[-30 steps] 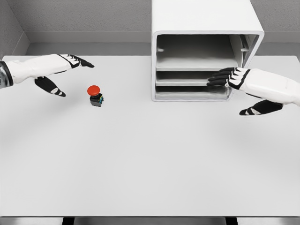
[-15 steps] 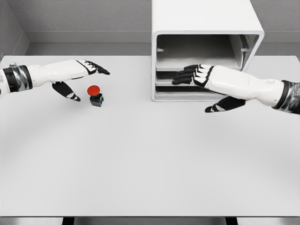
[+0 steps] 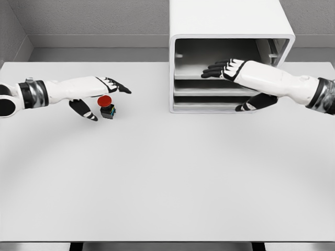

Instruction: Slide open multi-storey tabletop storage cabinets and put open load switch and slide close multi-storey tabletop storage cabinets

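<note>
The load switch (image 3: 106, 106), a small black block with a red round button on top, stands on the white table (image 3: 167, 178) at the left. My left hand (image 3: 99, 97) hovers right over it, fingers spread, thumb down at its left side, not gripping it. The white storage cabinet (image 3: 230, 26) stands at the back, its front showing three shelf-like drawers. My right hand (image 3: 230, 78) reaches in from the right with its fingers (image 3: 215, 69) stretched flat over the upper drawer's front edge and the thumb (image 3: 246, 106) lower, by the bottom drawer.
Grey walls close off the back and the left. The table's front edge (image 3: 167, 241) runs along the bottom of the picture. Nothing else stands on the tabletop.
My left hand has moved right and now sits over the switch. My right hand first swept left across the cabinet front, then rose to the upper drawer.
</note>
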Tool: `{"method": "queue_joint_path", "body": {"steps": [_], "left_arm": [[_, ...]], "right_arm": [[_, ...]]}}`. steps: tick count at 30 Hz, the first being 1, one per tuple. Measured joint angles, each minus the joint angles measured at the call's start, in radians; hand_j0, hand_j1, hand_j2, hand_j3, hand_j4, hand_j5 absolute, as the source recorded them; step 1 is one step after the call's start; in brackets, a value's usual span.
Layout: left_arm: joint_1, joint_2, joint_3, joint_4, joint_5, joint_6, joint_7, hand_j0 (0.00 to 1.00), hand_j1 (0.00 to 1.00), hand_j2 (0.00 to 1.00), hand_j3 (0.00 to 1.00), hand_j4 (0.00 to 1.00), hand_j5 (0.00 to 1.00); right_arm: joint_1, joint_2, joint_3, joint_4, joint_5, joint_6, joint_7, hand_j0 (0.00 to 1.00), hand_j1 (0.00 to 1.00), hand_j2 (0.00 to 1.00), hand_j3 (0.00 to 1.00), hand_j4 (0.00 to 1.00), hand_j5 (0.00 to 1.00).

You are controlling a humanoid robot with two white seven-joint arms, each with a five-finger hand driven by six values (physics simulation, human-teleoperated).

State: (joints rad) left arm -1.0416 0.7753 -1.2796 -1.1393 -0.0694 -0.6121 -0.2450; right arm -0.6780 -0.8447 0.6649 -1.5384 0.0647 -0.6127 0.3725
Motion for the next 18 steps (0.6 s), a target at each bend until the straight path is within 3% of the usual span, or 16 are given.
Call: {"method": "queue_joint_path", "body": {"steps": [8, 18], "left_arm": [[-0.003, 0.0, -0.029, 0.017, 0.003, 0.0, 0.002, 1.0, 1.0, 1.0, 1.0, 1.0, 1.0], [-0.008, -0.013, -0.021, 0.065, 0.012, 0.0, 0.004, 1.0, 1.0, 1.0, 1.0, 1.0, 1.0]], "right_arm": [[-0.026, 0.074, 0.001, 0.067, 0.022, 0.0, 0.015, 1.0, 1.0, 1.0, 1.0, 1.0, 1.0], [-0.043, 0.127, 0.001, 0.208, 0.073, 0.0, 0.02, 1.0, 1.0, 1.0, 1.0, 1.0, 1.0]]}}
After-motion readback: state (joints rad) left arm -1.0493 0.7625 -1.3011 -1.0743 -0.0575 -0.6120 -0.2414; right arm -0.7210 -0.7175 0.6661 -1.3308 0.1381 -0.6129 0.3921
